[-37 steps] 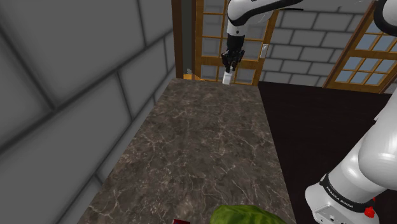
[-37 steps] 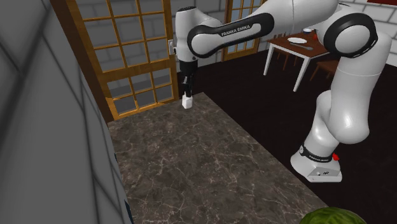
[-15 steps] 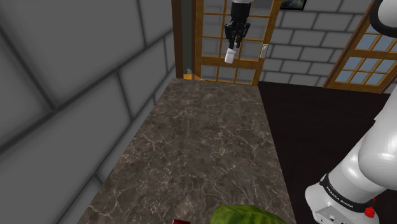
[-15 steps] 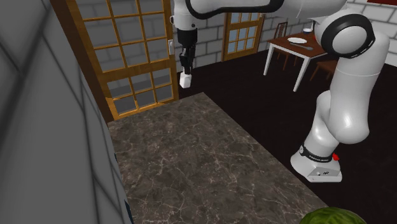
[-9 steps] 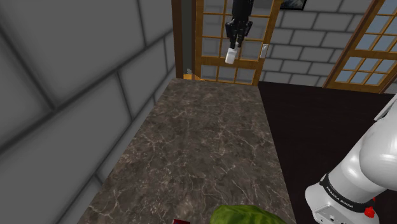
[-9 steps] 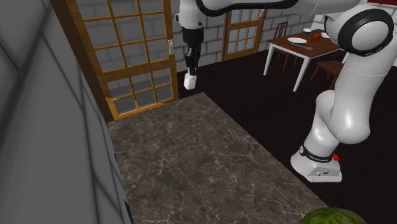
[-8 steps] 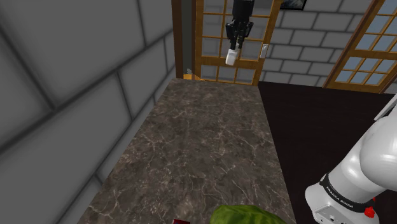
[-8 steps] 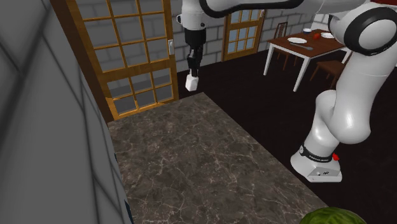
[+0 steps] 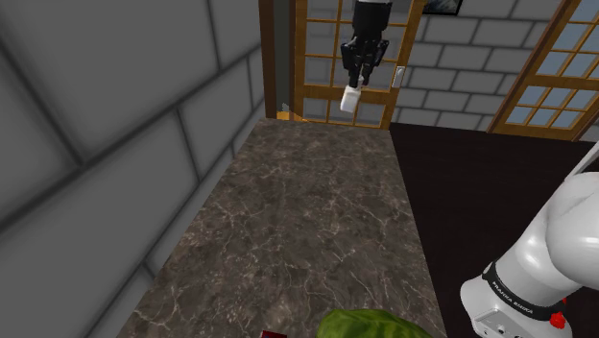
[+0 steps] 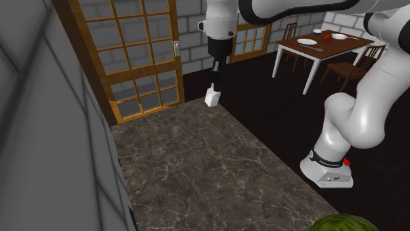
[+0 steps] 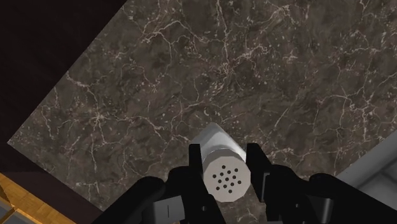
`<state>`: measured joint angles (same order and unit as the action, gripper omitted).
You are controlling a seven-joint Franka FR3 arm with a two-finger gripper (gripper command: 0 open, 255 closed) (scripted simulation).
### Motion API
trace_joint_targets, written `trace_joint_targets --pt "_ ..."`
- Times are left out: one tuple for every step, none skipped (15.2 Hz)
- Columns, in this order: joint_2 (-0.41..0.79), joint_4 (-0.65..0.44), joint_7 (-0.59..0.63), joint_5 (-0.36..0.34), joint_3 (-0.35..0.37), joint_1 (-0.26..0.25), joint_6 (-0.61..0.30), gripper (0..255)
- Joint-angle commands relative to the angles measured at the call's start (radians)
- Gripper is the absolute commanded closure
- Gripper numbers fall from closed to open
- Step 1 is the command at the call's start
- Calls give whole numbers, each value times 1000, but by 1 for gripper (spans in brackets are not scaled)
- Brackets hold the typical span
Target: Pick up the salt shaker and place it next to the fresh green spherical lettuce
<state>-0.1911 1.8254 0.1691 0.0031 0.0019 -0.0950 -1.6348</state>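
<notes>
White salt shaker [image 11: 221, 172] held in the air above the dark marble worktop [image 9: 298, 221].
The black gripper [image 11: 224, 153] clasps it between both fingers, its perforated cap facing the wrist camera. It hangs over the worktop's far end, near the wood-framed glass door [image 9: 322, 58]. The green lettuce [image 9: 370, 325] sits at the worktop's near edge, well apart from the shaker, beside a small red object [image 9: 275, 334].

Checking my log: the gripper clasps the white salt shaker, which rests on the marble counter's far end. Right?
Not resting: the gripper clasps the white salt shaker in the air above the marble counter's far end; the shoulder view shows it.
</notes>
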Motion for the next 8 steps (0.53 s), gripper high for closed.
trace_joint_targets --pt "-42 45 37 5 22 -15 -3 255" --pt "-65 68 57 8 34 -23 -4 255" --pt "-87 90 76 13 47 -31 -3 255" --pt "-109 111 96 17 59 -39 -3 255" --pt "-130 130 116 23 72 -47 -2 255" --pt "-150 148 136 29 86 -55 0 255" --pt "-169 165 156 35 100 -64 1 255" --pt "-187 181 176 42 114 -72 3 255"
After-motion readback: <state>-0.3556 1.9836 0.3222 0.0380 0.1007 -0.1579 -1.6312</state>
